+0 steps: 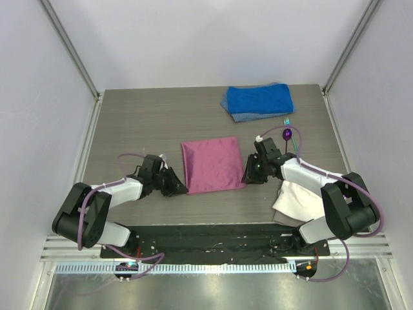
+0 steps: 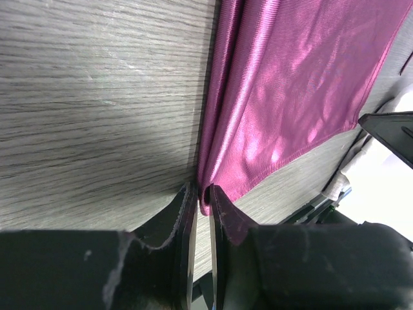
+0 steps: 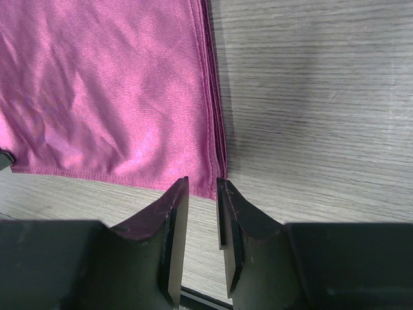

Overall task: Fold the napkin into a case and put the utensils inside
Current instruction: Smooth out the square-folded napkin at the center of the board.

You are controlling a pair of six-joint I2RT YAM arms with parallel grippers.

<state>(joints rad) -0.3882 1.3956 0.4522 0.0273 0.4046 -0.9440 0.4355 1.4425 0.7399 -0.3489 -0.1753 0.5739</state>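
Both near corners of a folded magenta-purple cloth napkin (image 1: 211, 165), lying mid-counter, meet black two-finger grippers: the left gripper (image 2: 201, 190) is still closing on its corner, the right gripper (image 3: 202, 184) stands slightly parted, gripping nothing, so lifting now could drag one side and skew the fold.

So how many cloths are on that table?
3: the magenta napkin in the centre, the blue towel at the far side, and a white cloth at the near right, partly hidden.
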